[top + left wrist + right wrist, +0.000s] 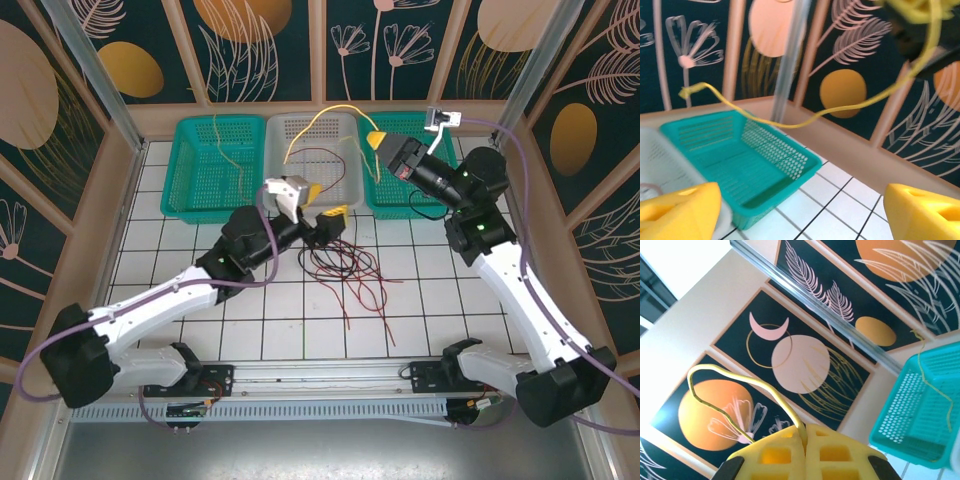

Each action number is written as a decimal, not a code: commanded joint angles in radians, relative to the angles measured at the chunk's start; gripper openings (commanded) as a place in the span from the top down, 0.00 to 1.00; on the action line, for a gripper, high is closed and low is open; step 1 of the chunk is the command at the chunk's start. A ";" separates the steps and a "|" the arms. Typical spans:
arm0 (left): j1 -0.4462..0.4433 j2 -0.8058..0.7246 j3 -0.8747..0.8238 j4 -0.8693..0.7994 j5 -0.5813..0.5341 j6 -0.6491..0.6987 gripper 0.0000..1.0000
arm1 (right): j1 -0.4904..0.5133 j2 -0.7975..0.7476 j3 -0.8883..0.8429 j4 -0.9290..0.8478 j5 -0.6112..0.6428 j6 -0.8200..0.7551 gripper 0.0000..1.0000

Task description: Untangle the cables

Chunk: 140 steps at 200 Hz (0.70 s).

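My right gripper (377, 140) (805, 427) is raised over the baskets and shut on a yellow cable (330, 112) (740, 380), which arcs up and left, then ends in mid-air above the white basket (300, 185). The same yellow cable (790, 122) hangs across the left wrist view. Red and black cables (345, 265) lie tangled on the tiles at the centre. A thin red strand (318, 153) lies in the white basket. Another yellow cable (228, 150) (935, 385) lies in the left teal basket (180, 170). My left gripper (325, 202) (800, 215) stands open above the tangle, nothing between its fingers (680, 210).
Three baskets line the back of the tiled table, with a second teal one (405, 200) (740, 155) at the right. Wooden walls with dark patterned panels (90, 60) enclose the table. The right arm's purple cable (500, 125) loops behind it.
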 commanded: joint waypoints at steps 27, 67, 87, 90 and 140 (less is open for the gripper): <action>-0.022 0.138 0.174 0.131 0.071 0.123 0.13 | 0.000 0.001 -0.060 0.206 -0.033 0.131 1.00; -0.024 0.231 0.271 0.109 0.069 0.121 0.20 | 0.000 0.001 -0.114 0.284 -0.032 0.184 1.00; -0.024 0.252 0.289 0.116 0.052 0.109 0.31 | 0.003 0.008 -0.137 0.324 -0.030 0.211 1.00; -0.024 0.253 0.290 0.118 0.050 0.107 0.33 | 0.003 0.009 -0.140 0.328 -0.030 0.215 1.00; -0.024 0.272 0.287 0.131 0.031 0.091 0.72 | 0.002 0.042 -0.166 0.434 -0.035 0.279 1.00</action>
